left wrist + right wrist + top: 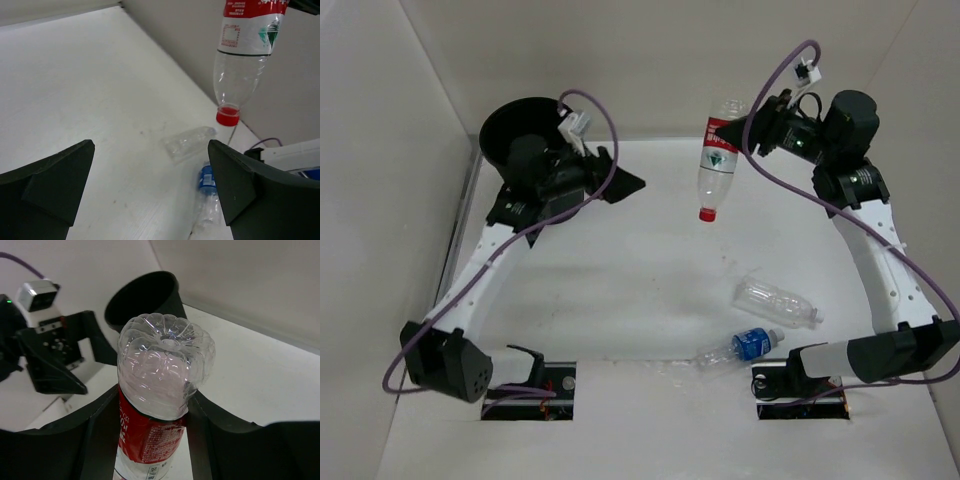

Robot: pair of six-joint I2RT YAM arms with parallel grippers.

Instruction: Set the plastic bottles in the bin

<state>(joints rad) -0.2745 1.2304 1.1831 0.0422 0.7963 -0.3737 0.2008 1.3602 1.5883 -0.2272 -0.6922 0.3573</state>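
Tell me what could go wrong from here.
1. The right gripper pinches the red-capped bottle near its base, cap hanging down in mid-air; it may slip out short of the bin.
2. The left gripper sits open by the bin, on the bottle's likely path; the arms may collide.

The left arm (545, 180) covers the near side of the bin (498, 118), the bin's inside is too dark to make out, and in the right wrist view the red-capped bottle (160, 370) before the bin is cut off below its label, cap unseen.
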